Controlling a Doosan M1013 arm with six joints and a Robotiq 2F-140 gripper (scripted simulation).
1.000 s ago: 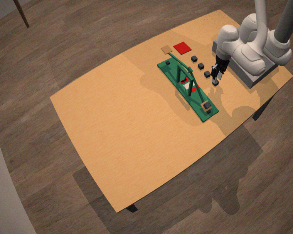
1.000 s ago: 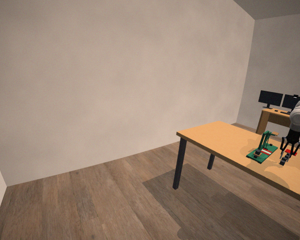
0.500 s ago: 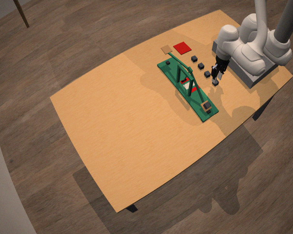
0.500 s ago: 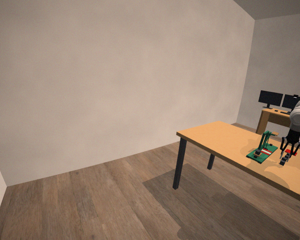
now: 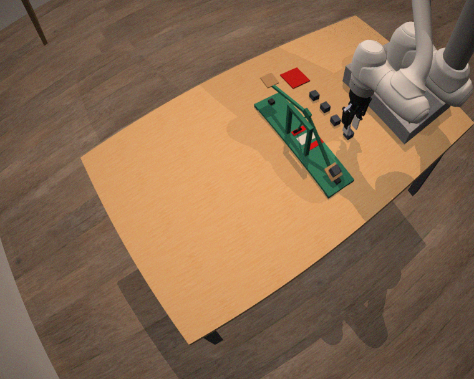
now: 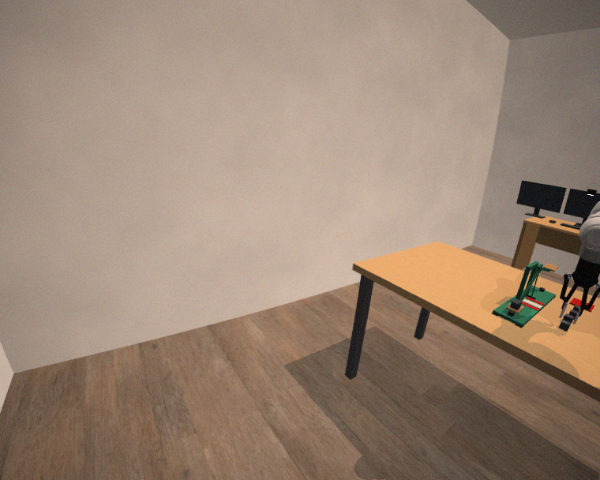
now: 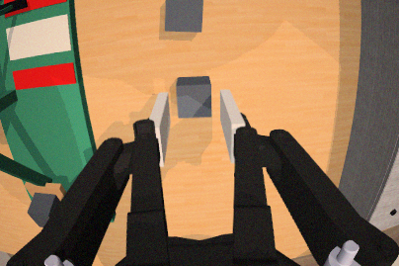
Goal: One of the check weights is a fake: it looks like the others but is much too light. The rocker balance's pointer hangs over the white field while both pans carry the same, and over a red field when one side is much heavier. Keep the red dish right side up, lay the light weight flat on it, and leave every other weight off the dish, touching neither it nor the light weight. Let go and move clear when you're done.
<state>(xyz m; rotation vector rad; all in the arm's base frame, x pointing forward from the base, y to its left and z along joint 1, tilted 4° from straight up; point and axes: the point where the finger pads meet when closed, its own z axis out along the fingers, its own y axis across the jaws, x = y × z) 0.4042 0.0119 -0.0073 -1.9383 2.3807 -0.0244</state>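
Observation:
My gripper (image 5: 351,127) (image 7: 195,106) is open, its fingers around or just above the nearest dark weight (image 5: 348,134) (image 7: 194,100), with gaps on both sides. Three more weights, far (image 5: 314,95), middle (image 5: 325,107) and nearer (image 5: 335,120) (image 7: 184,13), stand in line with it. Another weight (image 5: 334,170) (image 7: 41,209) is on the balance's low near pan. The far pan (image 5: 269,80) is raised and empty. The black pointer (image 7: 16,5) hangs over the red field farther from the loaded pan. The red dish (image 5: 294,78) lies flat with nothing on it.
The green balance base (image 5: 327,191) (image 7: 54,129) stands left of my gripper in the wrist view, with its posts and beam rising above it. The arm's grey mount (image 5: 396,127) is on the other side of the row. A desk with monitors (image 6: 541,196) is in the background.

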